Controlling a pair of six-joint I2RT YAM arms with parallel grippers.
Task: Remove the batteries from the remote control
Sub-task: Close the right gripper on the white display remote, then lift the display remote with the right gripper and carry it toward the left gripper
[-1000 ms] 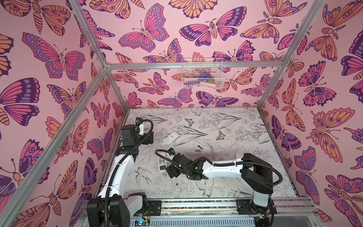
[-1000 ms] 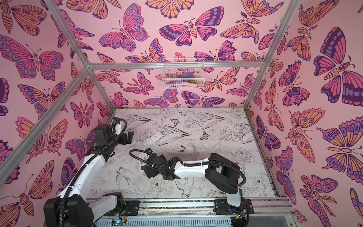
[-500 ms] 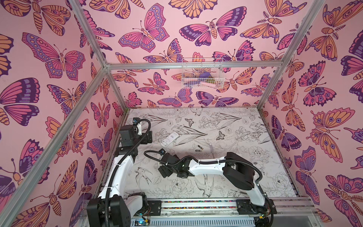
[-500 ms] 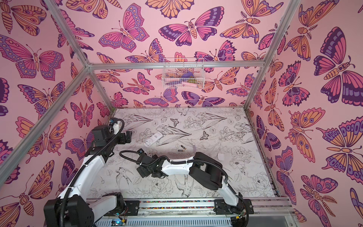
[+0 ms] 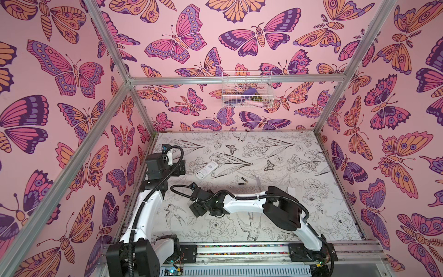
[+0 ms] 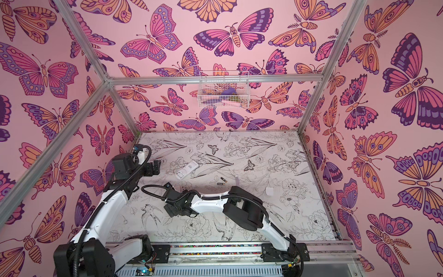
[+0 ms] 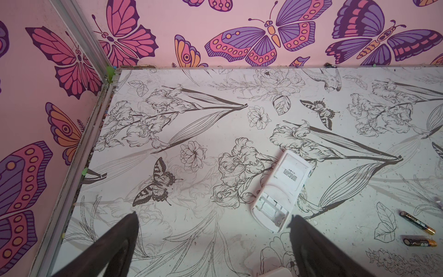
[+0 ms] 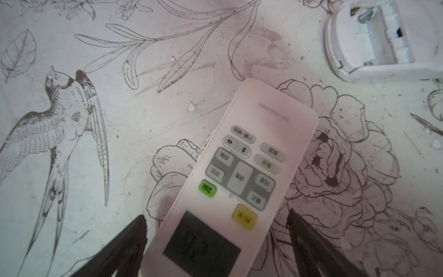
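Note:
A pale remote control [image 8: 230,179] lies face up, buttons and dark display showing. My right gripper [image 8: 215,215] is open, one finger on either side of its display end, with a gap on each side. In both top views that gripper [image 5: 195,208] [image 6: 171,209] hides this remote. A second white remote [image 5: 207,169] [image 6: 187,169] [image 7: 280,191] lies face down, its battery compartment open and empty. Two black batteries [image 5: 242,181] [image 6: 221,181] [image 7: 418,223] lie loose on the table to its right. My left gripper [image 7: 213,215] [image 5: 181,167] is open and empty, just left of the face-down remote.
A clear-handled screwdriver [image 5: 257,179] [image 6: 236,179] lies right of the batteries. A small white square piece [image 6: 269,191] sits further right. A wire basket [image 5: 247,92] hangs on the back wall. Pink walls close in the floral table [image 5: 275,148] on three sides.
My right arm has swung left, carrying its gripper over the face-up remote, and its jaws have narrowed slightly. The left arm has barely moved.

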